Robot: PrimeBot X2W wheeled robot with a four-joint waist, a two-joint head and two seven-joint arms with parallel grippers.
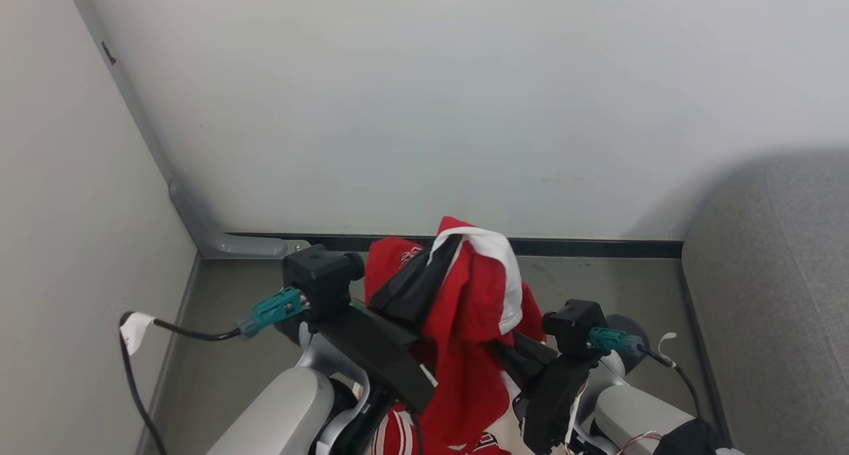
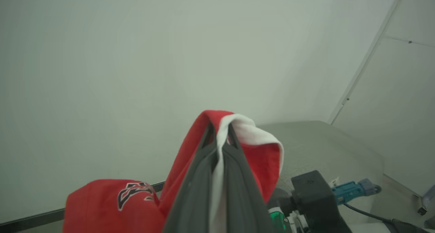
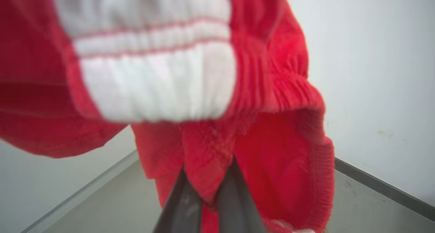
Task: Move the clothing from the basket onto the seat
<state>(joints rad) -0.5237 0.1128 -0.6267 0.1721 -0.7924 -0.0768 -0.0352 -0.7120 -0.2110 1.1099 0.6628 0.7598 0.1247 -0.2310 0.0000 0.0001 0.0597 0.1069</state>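
**Both grippers clamped on red shorts, held aloft**

Head view: the left gripper (image 1: 443,253) points up toward the wall (image 1: 424,110), its fingers pressed together on the shorts (image 1: 474,296), which drape down over them, white stripe on top. The jersey (image 1: 388,262) bunches just behind. The right gripper (image 1: 514,349) reaches into the hanging cloth lower down. All of this hangs above the floor (image 1: 252,349); the seat (image 1: 769,296) lies apart, to the right.

Left wrist view: the left gripper (image 2: 220,131) pinches a white fold of the shorts (image 2: 261,155). The jersey (image 2: 112,205) shows black-white lettering at lower left.

Right wrist view: the right gripper (image 3: 209,189) is closed on a red fold of the shorts (image 3: 153,73).
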